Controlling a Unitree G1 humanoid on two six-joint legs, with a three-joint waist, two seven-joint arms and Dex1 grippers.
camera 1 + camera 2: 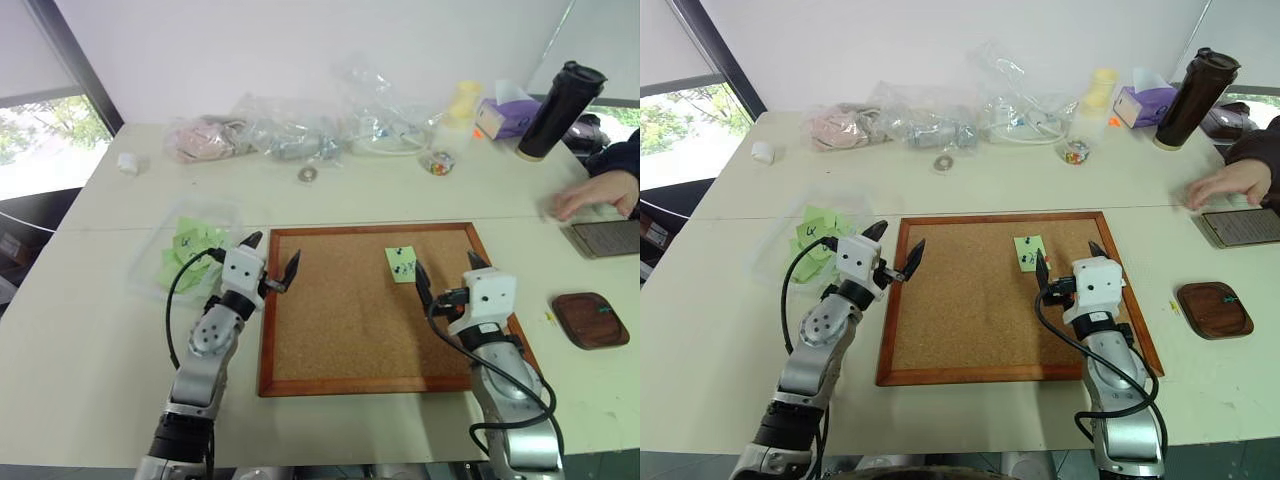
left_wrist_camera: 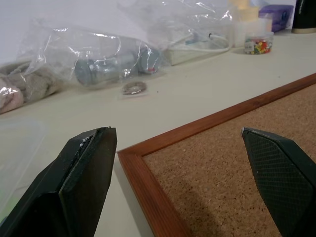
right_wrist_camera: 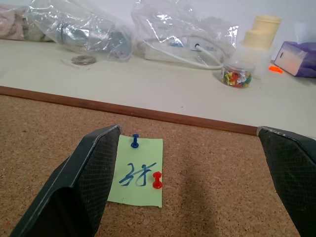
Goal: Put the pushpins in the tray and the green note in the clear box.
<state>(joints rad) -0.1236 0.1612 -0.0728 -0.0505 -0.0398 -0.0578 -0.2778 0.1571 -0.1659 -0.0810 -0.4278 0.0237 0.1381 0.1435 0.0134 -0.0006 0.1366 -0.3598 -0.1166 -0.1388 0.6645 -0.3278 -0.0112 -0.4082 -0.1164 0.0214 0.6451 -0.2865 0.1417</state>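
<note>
Wide white table (image 1: 330, 195), carrying a wood-framed corkboard (image 1: 350, 310) near its front edge. Left of the corkboard's far left corner, the clear box (image 1: 150, 262): shallow, transparent, walls hard to trace against the white top, several green notes inside. Near the table's right edge, the tray (image 1: 590, 320): small, dark brown, rounded square with a raised rim. Pinned close to the corkboard's far right corner, the green note (image 3: 138, 170): light green paper with blue scribbled marks, its near left corner hidden behind a finger in the right wrist view. Stuck through it, the pushpins: a blue pin (image 3: 135, 141) at the far edge, a red pin (image 3: 157, 180) nearer. Left gripper (image 1: 270, 262) over the corkboard's far left corner, fingers spread wide, empty. Right gripper (image 1: 447, 272) just short of the note, fingers likewise spread, empty.
</note>
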